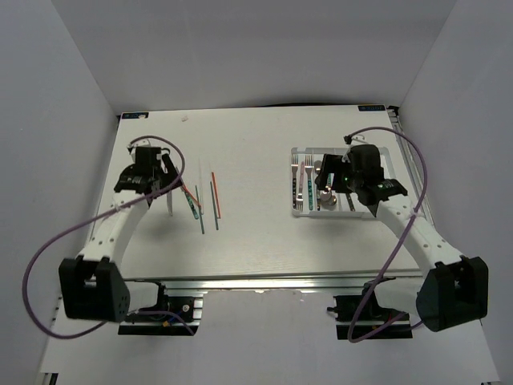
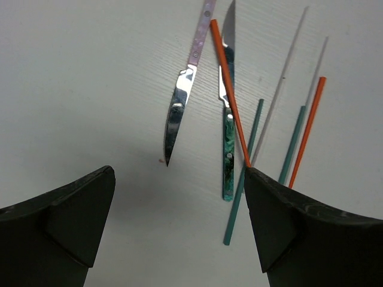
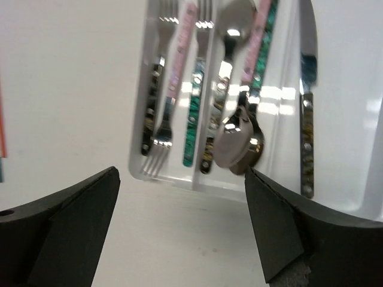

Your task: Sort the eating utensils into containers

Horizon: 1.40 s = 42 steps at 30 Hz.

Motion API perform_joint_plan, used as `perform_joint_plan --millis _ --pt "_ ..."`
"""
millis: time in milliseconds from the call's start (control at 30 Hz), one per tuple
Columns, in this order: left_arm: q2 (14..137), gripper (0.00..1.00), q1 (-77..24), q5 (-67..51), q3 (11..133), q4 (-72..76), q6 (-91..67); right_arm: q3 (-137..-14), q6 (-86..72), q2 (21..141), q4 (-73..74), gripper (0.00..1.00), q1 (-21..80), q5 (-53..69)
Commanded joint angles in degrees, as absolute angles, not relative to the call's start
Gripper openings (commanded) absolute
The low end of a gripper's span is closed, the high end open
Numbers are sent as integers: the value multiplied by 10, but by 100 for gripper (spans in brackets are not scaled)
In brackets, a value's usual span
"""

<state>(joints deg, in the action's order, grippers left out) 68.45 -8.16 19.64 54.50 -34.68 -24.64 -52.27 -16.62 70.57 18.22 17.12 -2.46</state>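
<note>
My left gripper (image 2: 179, 179) hangs open over the bare table, nothing between its fingers. Just ahead of it lie a pink-handled knife (image 2: 179, 107), a teal-handled knife (image 2: 228, 143), a red chopstick (image 2: 230, 95) lying across that knife, teal chopsticks (image 2: 245, 173) and a second red chopstick (image 2: 308, 128). In the top view these loose utensils (image 1: 204, 200) sit left of centre, beside the left gripper (image 1: 166, 183). My right gripper (image 1: 346, 192) is open and empty over the near end of the white tray (image 3: 179, 178). The tray's compartments hold forks (image 3: 173, 89), spoons (image 3: 239, 140) and a knife (image 3: 306, 137).
The tray (image 1: 293, 183) lies at the right of the white table, close to the metal rail along the right edge (image 1: 413, 184). White walls enclose the table on three sides. Purple cables loop from both arms.
</note>
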Motion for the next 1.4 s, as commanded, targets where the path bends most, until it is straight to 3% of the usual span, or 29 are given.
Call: perform_joint_plan --millis 0,100,167,233,367,567,1367 --pt "761 98 -19 83 601 -350 -258 -549 -162 681 153 89 171 21" --pt "848 97 23 43 649 -333 -273 -539 -142 671 132 89 171 44" --pt "895 89 31 32 671 -321 -279 -532 -134 678 122 89 171 54" --pt "966 79 36 53 733 -328 -275 -533 -127 692 126 87 171 68" --pt "1070 49 38 71 836 -362 -271 -524 -122 700 118 86 171 92" --pt "1135 50 38 72 892 -388 -250 -522 -120 693 120 86 171 112" --pt "1225 52 45 86 877 -386 -233 -519 -120 686 125 86 171 130"
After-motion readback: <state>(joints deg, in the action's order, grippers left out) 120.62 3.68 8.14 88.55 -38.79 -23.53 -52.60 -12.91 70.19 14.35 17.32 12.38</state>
